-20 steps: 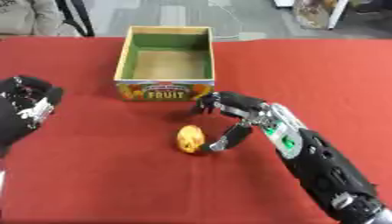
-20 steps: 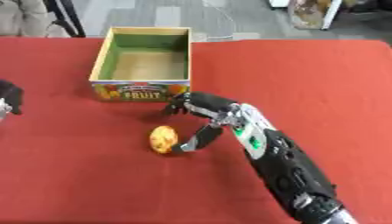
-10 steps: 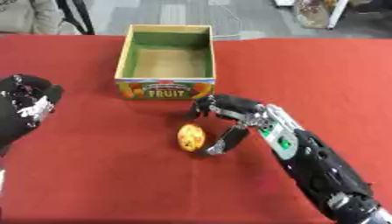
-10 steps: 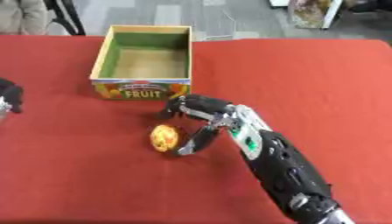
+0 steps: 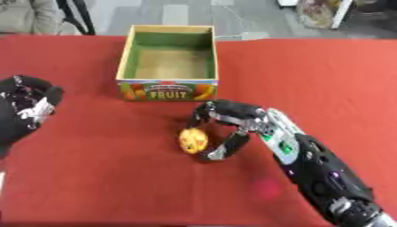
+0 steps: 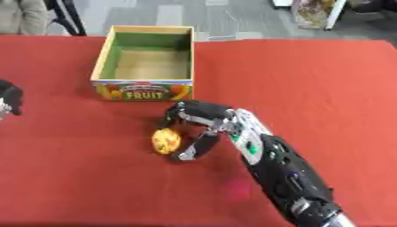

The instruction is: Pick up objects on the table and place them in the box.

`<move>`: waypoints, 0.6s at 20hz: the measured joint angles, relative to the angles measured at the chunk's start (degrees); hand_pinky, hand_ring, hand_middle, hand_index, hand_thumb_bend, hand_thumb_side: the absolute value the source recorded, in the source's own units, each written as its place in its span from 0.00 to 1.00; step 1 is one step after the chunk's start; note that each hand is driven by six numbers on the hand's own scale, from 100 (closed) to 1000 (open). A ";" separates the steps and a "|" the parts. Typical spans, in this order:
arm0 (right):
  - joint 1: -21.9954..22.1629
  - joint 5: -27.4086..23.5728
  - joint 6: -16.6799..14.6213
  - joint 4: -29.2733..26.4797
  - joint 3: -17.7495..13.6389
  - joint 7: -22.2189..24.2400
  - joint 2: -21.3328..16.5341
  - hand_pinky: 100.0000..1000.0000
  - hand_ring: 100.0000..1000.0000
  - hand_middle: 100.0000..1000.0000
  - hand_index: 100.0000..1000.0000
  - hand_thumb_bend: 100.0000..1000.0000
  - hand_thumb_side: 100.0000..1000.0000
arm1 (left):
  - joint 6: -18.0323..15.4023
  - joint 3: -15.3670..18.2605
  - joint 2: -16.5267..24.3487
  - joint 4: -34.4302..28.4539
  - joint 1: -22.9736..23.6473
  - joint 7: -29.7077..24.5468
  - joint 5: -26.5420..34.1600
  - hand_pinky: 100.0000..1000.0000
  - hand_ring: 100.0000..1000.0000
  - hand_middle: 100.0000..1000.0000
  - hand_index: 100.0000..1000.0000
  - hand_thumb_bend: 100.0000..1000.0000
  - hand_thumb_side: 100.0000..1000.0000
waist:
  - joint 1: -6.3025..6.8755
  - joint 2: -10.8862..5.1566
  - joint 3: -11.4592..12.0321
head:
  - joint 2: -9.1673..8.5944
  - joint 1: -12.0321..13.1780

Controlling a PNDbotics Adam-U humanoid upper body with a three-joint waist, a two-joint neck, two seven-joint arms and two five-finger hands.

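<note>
A: Where is the fruit?

B: The small yellow-orange fruit lies on the red tablecloth, just toward 6 o'clock of the box's printed front.

A: And the box?

B: The cardboard box marked "FRUIT" stands toward 12 o'clock of the fruit, open at the top, green on its inner walls, with a bare brown floor.

A: What is the right hand doing?

B: The right hand reaches in from 5 o'clock, arched over the fruit. Its fingers curve down on the box side of the fruit, and the thumb comes round at about 4 o'clock of it, tip near the cloth. They cup the fruit without closing; I cannot tell whether any tip touches it. The fruit sits on the cloth.

A: And the left hand?

B: The left hand rests at 9 o'clock, near the picture's edge, well apart from the fruit, fingers relaxed and holding nothing.
</note>
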 measured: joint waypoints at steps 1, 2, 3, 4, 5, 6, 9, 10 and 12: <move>0.00 0.18 -0.02 0.01 0.05 -0.02 0.10 0.54 0.59 0.56 0.71 0.31 0.15 | 0.00 0.00 0.00 0.00 0.00 0.00 0.00 0.41 0.45 0.46 0.55 0.43 0.28 | 0.00 0.00 0.00 | 0.00 -0.01; 0.01 0.30 -0.06 0.02 0.08 -0.07 0.12 0.54 0.59 0.55 0.71 0.29 0.14 | 0.00 0.00 0.00 0.00 0.00 -0.01 0.00 0.41 0.45 0.46 0.55 0.43 0.28 | 0.00 0.00 0.00 | 0.00 -0.01; 0.02 0.42 -0.12 0.04 0.10 -0.16 0.12 0.53 0.58 0.54 0.71 0.27 0.12 | 0.00 0.00 0.00 0.00 0.00 -0.01 0.00 0.41 0.45 0.46 0.55 0.43 0.28 | 0.01 0.00 0.00 | 0.01 -0.01; 0.03 0.62 -0.17 0.07 0.10 -0.31 0.14 0.52 0.57 0.54 0.70 0.25 0.10 | 0.00 0.00 0.00 0.00 0.00 -0.01 0.00 0.41 0.45 0.46 0.55 0.43 0.28 | 0.03 0.00 0.00 | 0.01 -0.01; 0.04 0.73 -0.17 0.18 0.10 -0.46 0.18 0.51 0.57 0.54 0.70 0.22 0.08 | 0.00 0.00 0.00 0.00 0.00 -0.01 0.00 0.41 0.45 0.46 0.55 0.43 0.28 | 0.06 0.00 0.00 | 0.01 -0.01; 0.05 0.89 -0.16 0.34 0.10 -0.65 0.27 0.50 0.56 0.53 0.70 0.20 0.05 | 0.00 0.00 0.00 0.00 0.00 -0.01 0.00 0.41 0.45 0.46 0.55 0.43 0.28 | 0.09 0.00 0.00 | 0.01 -0.01; 0.06 1.62 -0.20 0.63 0.08 -1.21 0.57 0.46 0.53 0.52 0.69 0.15 0.00 | 0.00 0.00 0.00 0.00 0.00 -0.01 0.00 0.41 0.45 0.46 0.55 0.42 0.28 | 0.14 0.00 0.00 | 0.02 -0.01; 0.06 1.87 -0.23 0.75 0.01 -1.37 0.58 0.45 0.52 0.52 0.69 0.11 0.00 | 0.00 0.00 0.00 0.00 0.00 -0.01 0.00 0.41 0.45 0.46 0.55 0.42 0.28 | 0.14 0.00 0.00 | 0.02 -0.01; 0.06 2.40 -0.36 0.94 -0.18 -1.66 0.62 0.42 0.51 0.51 0.68 0.02 0.00 | 0.00 0.00 -0.01 0.00 0.00 -0.01 0.00 0.41 0.45 0.46 0.55 0.42 0.28 | 0.15 0.00 0.00 | 0.02 -0.01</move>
